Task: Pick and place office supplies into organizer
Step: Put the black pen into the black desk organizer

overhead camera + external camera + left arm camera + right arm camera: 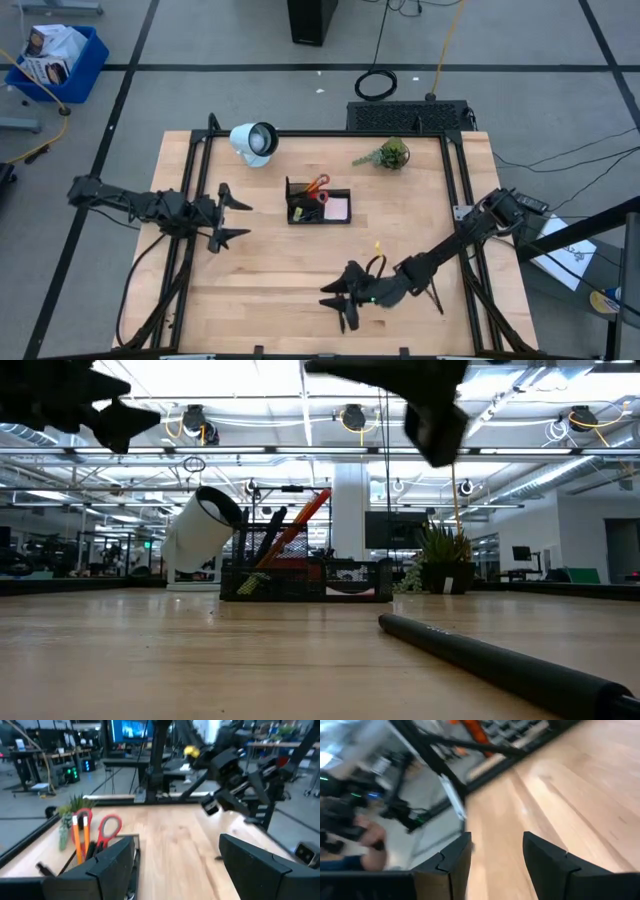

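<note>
Well over the table's front, right gripper [338, 303], fingers apart.

Wooden table [270, 270] carries organizer [318, 207], lamp [253, 142], plant [391, 154].

Left arm reaches in from the left edge, roughly level, left gripper [232, 222] mid-left over the table with fingers spread wide, nothing between them. Right arm comes in diagonally from the right edge, elbow bent, right gripper [340, 303] well above the table near the front edge, fingers parted and empty
</note>
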